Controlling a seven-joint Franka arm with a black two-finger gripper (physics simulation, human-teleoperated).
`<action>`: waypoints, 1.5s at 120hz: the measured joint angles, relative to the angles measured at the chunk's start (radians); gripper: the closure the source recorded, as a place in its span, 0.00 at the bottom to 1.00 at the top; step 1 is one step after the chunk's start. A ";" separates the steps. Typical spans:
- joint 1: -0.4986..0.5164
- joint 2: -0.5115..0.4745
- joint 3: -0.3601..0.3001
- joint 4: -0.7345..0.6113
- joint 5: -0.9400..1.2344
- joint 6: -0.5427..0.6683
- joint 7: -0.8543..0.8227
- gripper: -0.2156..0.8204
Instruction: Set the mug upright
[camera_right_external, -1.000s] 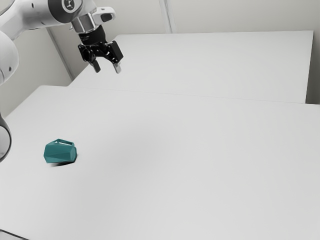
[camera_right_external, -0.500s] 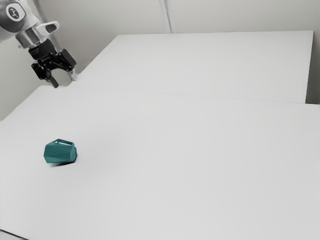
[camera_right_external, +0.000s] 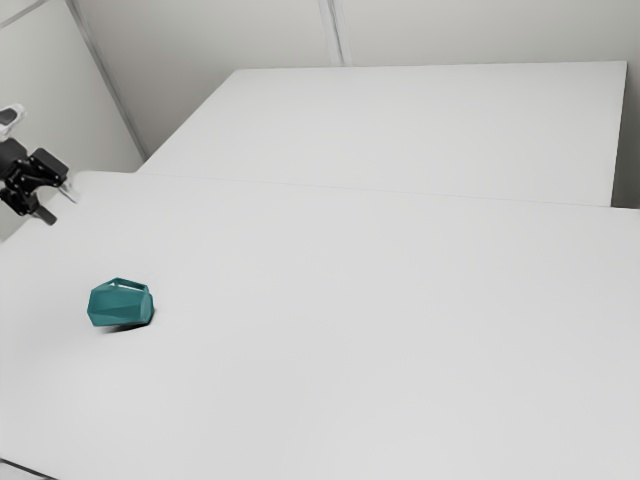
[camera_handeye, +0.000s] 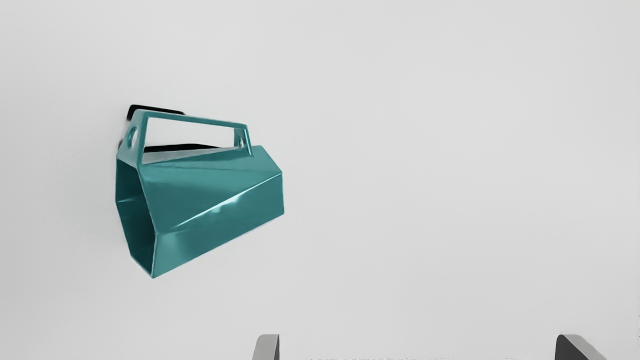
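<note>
From where I stand, I see the claw (camera_right_external: 60, 208) out at the exterior view's left edge, held up in the air and tilted. Its black body (camera_right_external: 22, 182) slants down toward the exterior view's right, and the two fingers (camera_handeye: 267, 348) reach the same way, parted wide — a broad gap between them. One finger looks dark and sits lower in that view; the other, paler, sits a little higher. Above the black body I make out a rounded white piece of the wrist (camera_right_external: 9, 118) with a dark patch set in it. Seen from the hand itself, the fingertips stand well apart, roughly level with each other — dark on their inner faces, light grey beside that.
</note>
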 joint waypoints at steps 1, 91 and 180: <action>0.001 0.002 0.000 -0.005 -0.001 0.000 0.006 0.21; 0.075 0.153 -0.003 -0.209 -0.119 0.164 0.286 0.21; 0.088 0.193 -0.018 -0.311 -0.288 0.219 0.371 0.74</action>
